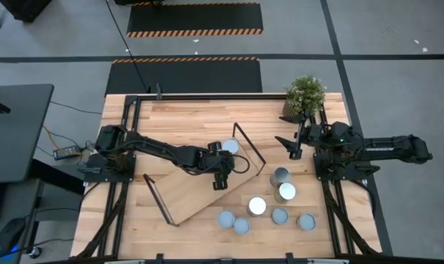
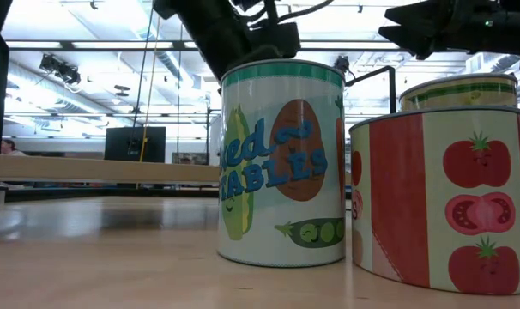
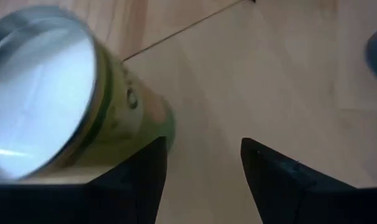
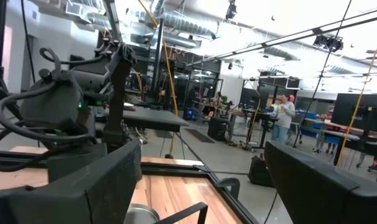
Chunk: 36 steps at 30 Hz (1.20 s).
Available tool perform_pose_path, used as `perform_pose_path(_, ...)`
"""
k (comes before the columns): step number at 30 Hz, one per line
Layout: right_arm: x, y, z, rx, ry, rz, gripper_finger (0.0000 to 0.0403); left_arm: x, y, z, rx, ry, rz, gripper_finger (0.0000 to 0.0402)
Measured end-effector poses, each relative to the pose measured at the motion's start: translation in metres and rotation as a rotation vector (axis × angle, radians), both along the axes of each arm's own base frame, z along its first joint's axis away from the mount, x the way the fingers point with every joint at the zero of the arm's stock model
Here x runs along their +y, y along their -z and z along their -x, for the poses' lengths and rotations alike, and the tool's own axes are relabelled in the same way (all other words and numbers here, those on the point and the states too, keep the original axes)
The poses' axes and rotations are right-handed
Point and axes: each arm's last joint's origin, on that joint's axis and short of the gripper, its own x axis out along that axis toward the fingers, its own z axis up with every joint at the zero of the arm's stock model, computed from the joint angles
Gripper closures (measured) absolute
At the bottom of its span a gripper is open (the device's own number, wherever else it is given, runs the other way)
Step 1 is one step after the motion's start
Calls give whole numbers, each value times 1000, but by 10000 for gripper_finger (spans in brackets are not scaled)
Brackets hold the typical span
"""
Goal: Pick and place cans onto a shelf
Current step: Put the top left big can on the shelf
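The shelf [image 1: 200,187] is a light-wood board set slantwise above the table, with a black wire loop at each end. One can [image 1: 230,147] with a silver top stands on its far part. My left gripper [image 1: 221,180] is open over the board. In the left wrist view [image 3: 204,180] that can [image 3: 64,99], green-sided, is beside the outer side of one finger, outside the gap. Several more cans [image 1: 257,206] stand on the table near the front right. My right gripper [image 1: 284,147] is open and empty, raised above the table's right side, and also shows in its own wrist view [image 4: 201,180]. My left gripper: one finger [image 3: 135,180] stands close against the can's side [image 3: 145,124] with its outer face, but I cannot tell whether it touches. Nothing is between the fingers.
A potted green plant [image 1: 305,94] stands at the far right corner. In the low view a vegetable-label can [image 2: 281,163] and a tomato-label can [image 2: 444,197] stand close to the camera, with the shelf board [image 2: 97,169] behind. Bare table lies at the far left.
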Motion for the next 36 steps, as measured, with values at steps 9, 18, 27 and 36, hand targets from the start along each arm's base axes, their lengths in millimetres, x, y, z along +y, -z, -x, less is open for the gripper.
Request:
perform_pose_path(9,0,0,0,1,3,4,54,6,0,1,15,-10,-74,191)
perform_pose_path(18,0,0,0,-3,3,4,54,-6,-9,-6,-85,62,-11,191)
perform_pose_path(27,0,-1,-1,-6,5,4,54,-12,1,-22,-212,13,-44,191)
perform_pose_path(36,0,0,-2,-7,2,5,54,-8,10,-22,-169,-11,-72,191)
